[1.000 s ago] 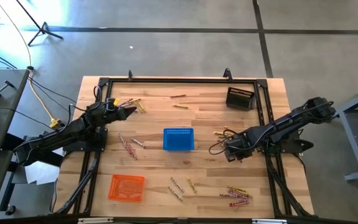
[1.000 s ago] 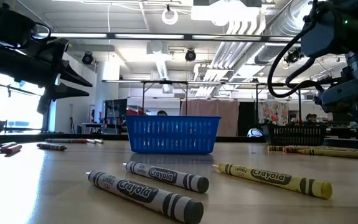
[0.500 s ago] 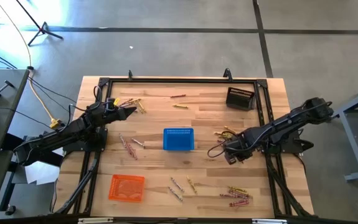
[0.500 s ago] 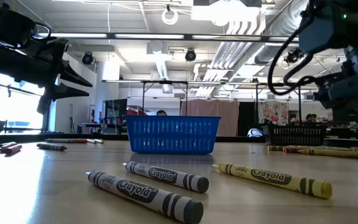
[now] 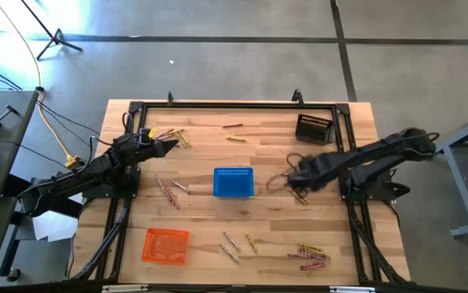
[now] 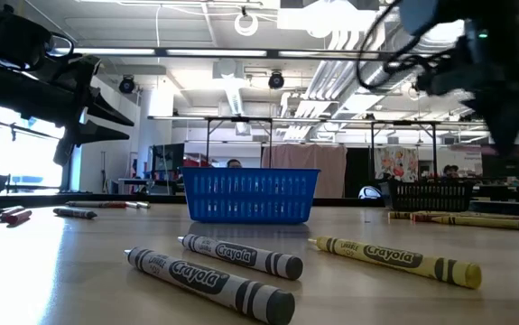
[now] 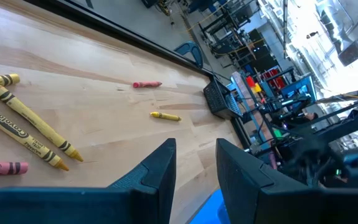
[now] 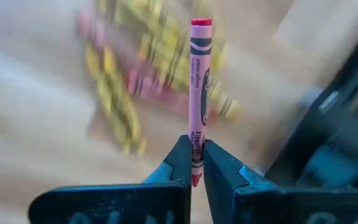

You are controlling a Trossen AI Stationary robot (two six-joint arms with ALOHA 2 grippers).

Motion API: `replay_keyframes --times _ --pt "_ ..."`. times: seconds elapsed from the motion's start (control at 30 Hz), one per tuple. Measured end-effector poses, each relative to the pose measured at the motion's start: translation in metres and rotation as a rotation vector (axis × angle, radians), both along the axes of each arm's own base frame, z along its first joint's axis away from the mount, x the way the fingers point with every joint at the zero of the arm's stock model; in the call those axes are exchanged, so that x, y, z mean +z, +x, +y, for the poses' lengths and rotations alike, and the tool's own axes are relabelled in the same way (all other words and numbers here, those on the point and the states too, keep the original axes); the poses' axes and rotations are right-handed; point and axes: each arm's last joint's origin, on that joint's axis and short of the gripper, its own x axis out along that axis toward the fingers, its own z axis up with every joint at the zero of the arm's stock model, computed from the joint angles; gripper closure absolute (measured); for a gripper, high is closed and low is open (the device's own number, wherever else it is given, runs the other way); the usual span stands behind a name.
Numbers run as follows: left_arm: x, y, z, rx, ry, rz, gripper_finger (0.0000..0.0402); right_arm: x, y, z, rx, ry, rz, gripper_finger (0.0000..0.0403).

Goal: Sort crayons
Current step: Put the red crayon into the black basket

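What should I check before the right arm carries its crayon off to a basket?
1. Grip: right pincer shut on the pink crayon, pinched near its tip: ok.
2. Single pick: only one crayon between the fingers in the right wrist view: ok.
3. Crayon alignment: it stands straight out from the fingers: ok.
4. Baskets: blue basket at table centre, orange basket near the front left, dark basket at the back right, all upright: ok.
5. Which basket pink belongs in: cannot tell.
6. Left pincer open, empty, parked above the yellow crayons at the table's left, away from the right arm: ok.
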Motion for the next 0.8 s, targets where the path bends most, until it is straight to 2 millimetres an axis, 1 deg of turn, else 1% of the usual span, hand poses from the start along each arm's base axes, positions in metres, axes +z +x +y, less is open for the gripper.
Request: replay_keyframes --times 0.1,0.2,0.3,0.4,0.53,0.63,0.73,0.8 --pt "0.0 0.0 0.0 -0.001 0.0 0.0 0.03 0.013 0.008 -0.026 0.032 -0.128 -0.024 0.0393" --pt "0.0 0.0 0.0 -0.001 0.0 0.0 0.03 0.022 0.01 -0.059 0.062 -0.188 -0.003 0.0393" --pt "0.0 0.0 0.0 0.0 0.0 0.0 0.03 0.026 0.006 -0.094 0.053 -0.204 0.034 0.0393" --pt "0.0 0.0 0.0 0.0 0.0 0.0 0.03 0.025 -0.003 -0.125 0.022 -0.195 0.053 0.0393" --pt "0.0 0.0 0.0 0.0 0.0 0.0 0.03 0.017 -0.017 -0.156 -0.011 -0.166 0.044 0.0393" --pt "0.0 0.0 0.0 0.0 0.0 0.0 0.03 0.005 -0.027 -0.175 -0.038 -0.182 0.02 0.0393" --pt "0.0 0.0 0.0 0.0 0.0 0.0 0.03 -0.01 -0.037 -0.188 -0.055 -0.184 -0.002 0.0392" --pt "0.0 0.0 0.0 0.0 0.0 0.0 0.03 -0.018 -0.043 -0.193 -0.065 -0.178 -0.014 0.0385"
